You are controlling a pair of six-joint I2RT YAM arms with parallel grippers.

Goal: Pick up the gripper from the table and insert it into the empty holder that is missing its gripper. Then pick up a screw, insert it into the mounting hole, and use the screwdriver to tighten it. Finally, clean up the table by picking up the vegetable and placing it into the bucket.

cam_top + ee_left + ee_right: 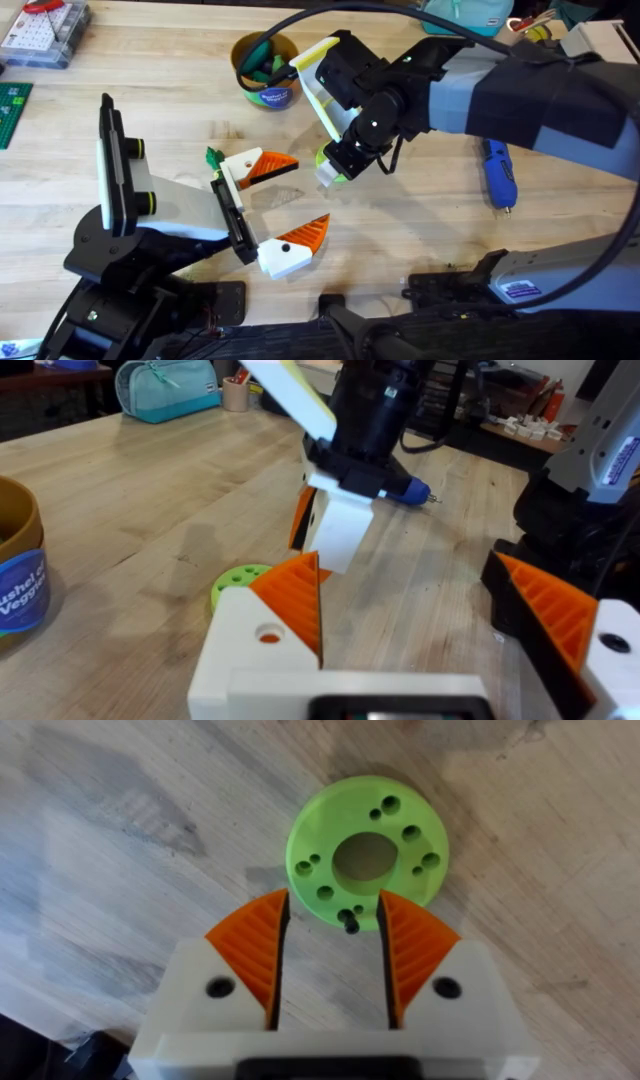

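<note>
Both jaws stand open; the right gripper (332, 935) half-hides a green disc (367, 853) on the table (150, 70).

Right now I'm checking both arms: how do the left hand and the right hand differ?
The left hand is spread wide, low near its base; the right hand is narrower and points straight down at a green disc, a small screw between its pads. Both are open, white with orange pads.

A clear parts box (45, 32) is sitting at the far left corner, a green board (13, 110) is lying beside it, and a teal pouch (167, 386) is resting at the far edge.
</note>
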